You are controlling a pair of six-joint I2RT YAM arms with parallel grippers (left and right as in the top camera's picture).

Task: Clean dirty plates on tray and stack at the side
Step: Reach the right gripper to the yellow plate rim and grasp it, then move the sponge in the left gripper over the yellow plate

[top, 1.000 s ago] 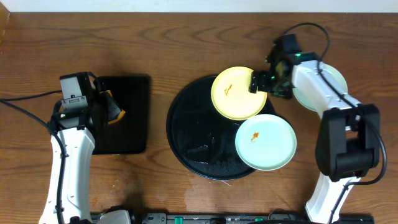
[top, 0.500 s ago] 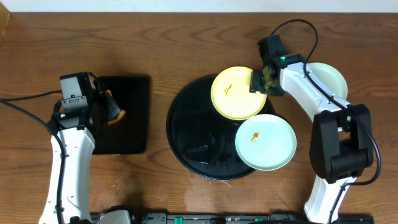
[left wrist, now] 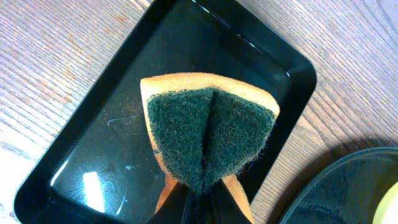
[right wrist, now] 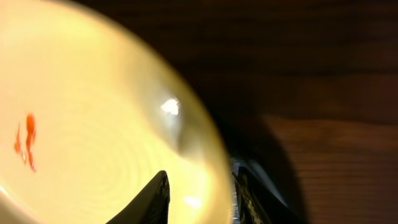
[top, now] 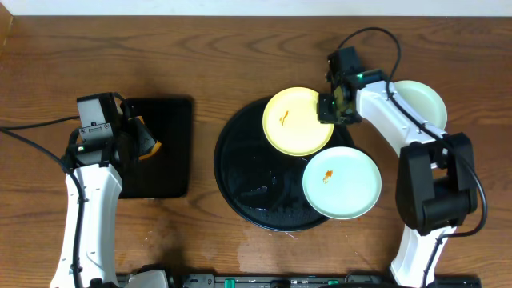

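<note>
Right gripper (top: 328, 108) has shifted the yellow plate (top: 298, 122) leftward, further in over the tray (top: 244, 172), with its fingers part-open around the plate's right rim. The orange smear (right wrist: 25, 143) is unwiped. A mint plate (top: 342, 182), smeared too, waits on the tray's right edge, and another plate (top: 422, 100) sits off on the table. Left gripper (left wrist: 189, 208) clamps the folded sponge (left wrist: 208, 134) above the small tray (left wrist: 93, 143). Likely lining up for the scrub.

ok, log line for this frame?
left claw: shut on sponge over small tray | right claw: part open around yellow plate rim | mint plate: smeared, on round tray | third plate: off tray
</note>
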